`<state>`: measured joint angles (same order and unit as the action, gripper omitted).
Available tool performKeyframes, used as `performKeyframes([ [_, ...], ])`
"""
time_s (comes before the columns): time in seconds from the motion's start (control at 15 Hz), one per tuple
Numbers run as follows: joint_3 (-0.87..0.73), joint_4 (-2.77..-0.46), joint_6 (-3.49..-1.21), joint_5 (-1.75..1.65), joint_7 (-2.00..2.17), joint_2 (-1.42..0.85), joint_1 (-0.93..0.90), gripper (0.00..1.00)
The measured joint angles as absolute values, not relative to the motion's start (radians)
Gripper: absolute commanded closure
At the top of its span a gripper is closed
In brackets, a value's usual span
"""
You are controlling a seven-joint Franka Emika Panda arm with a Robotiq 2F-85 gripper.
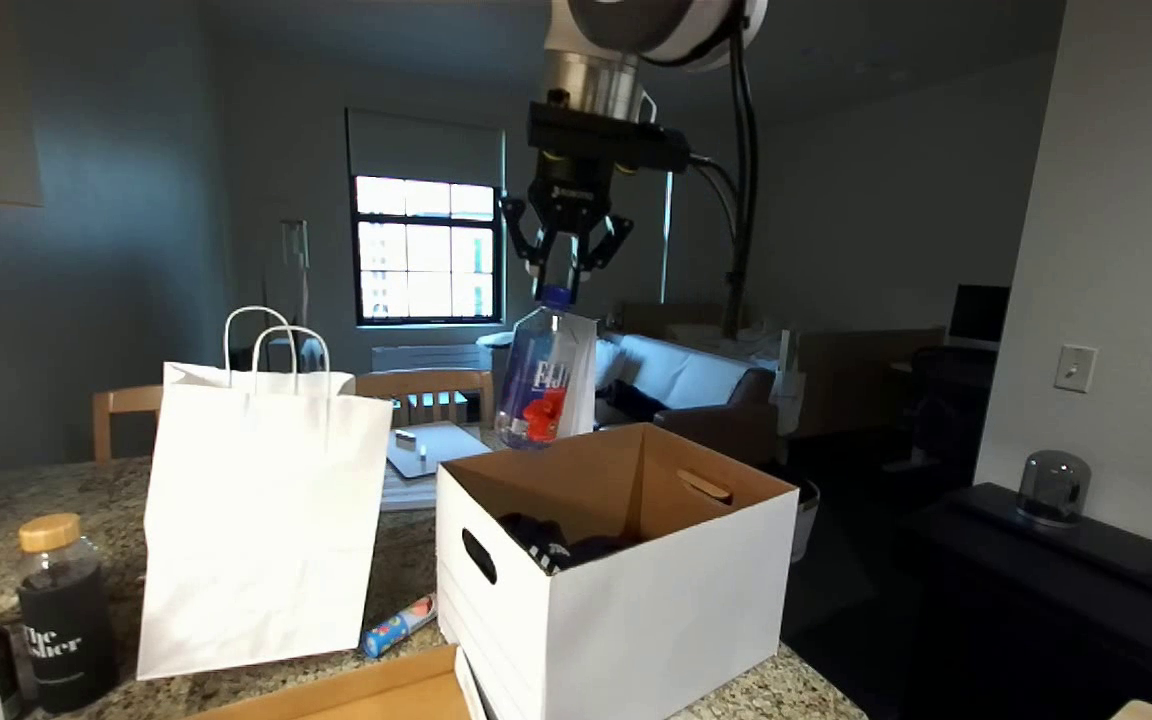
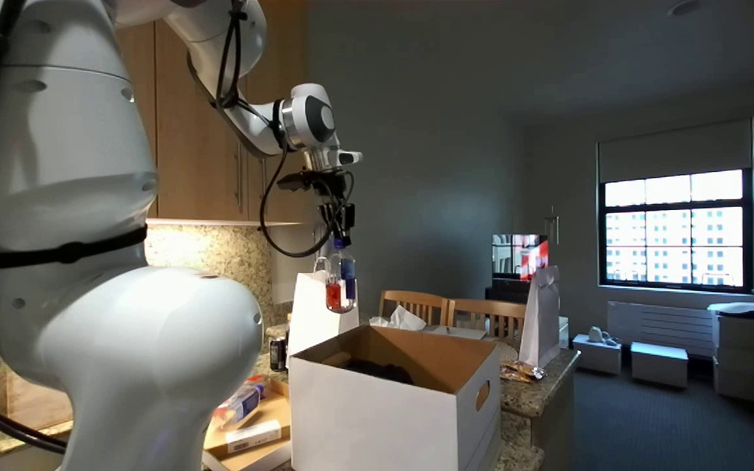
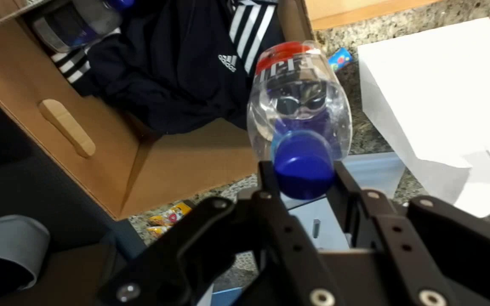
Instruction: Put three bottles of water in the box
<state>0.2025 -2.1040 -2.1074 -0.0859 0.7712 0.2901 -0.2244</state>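
A bottle (image 1: pixel 529 385) hangs slightly tilted from the gripper (image 1: pixel 556 294), which is clamped on its blue cap (image 3: pixel 304 168). Whether it is over the box (image 1: pixel 661 620) or just outside is hard to judge. Inside, dark clothes (image 3: pixel 177 72) cover much of the bottom, a second bottle (image 3: pixel 75 25) lying against them. A third bottle (image 2: pixel 243 404) lies in the tray (image 2: pixel 276 408) beside the box. A bag (image 1: pixel 261 530) stands near, with a tube (image 1: pixel 398 626) between.

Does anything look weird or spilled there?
No spill that I can see. But dark Adidas clothing is bunched up in the box with a bottle of water lying on its side: a strange mix. The held bottle leans slightly in an exterior view.
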Motion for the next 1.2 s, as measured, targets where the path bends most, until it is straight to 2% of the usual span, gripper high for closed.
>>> performKeyframes([
  [0.53, 0.203, -2.325, -2.13, -0.086, 0.771, 0.325, -0.157, 0.89],
  [1.2, 0.261, -2.35, -2.155, -0.087, 0.772, 0.282, -0.16, 0.89],
])
